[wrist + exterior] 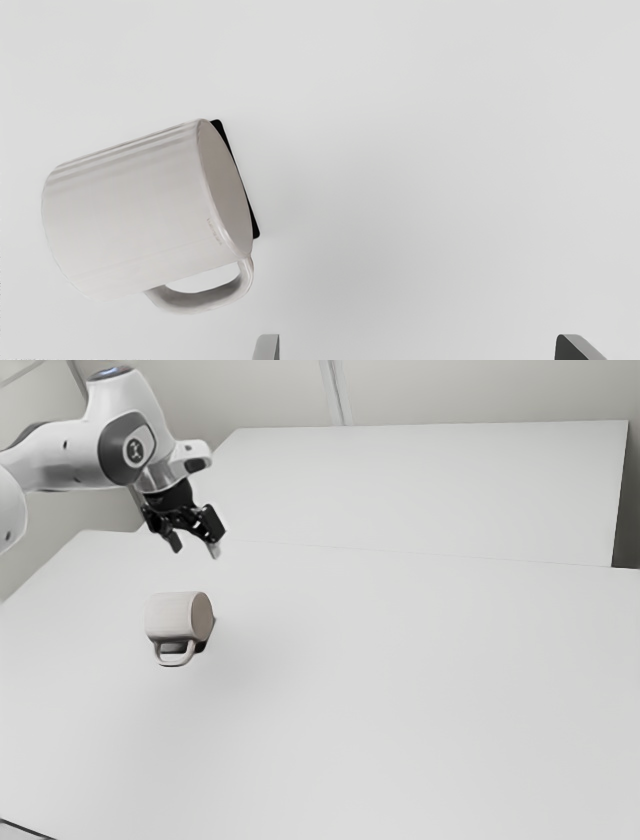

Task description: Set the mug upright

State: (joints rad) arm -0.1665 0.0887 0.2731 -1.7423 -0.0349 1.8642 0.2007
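We can read no word or number for certain. On the mug (pixel 125 215), close beside its rim, we see a short line of faint, small lettering (pixel 214 231) running along the curve, too fine for us to spell out. On the arm (pixel 70 457), a dark round joint cover (pixel 118 444) bears a pale ringed emblem (pixel 134 451), its inner figure too small to name.

Your bench (pixel 420 710) is broad, smooth and white, and behind it you have another flat white surface (pixel 430 490), a thin seam between the two. Past that you see a pale grey wall (pixel 480 390) with a narrow upright strip (pixel 337 390). Your light is soft and even, with faint grey shading on the bench top.
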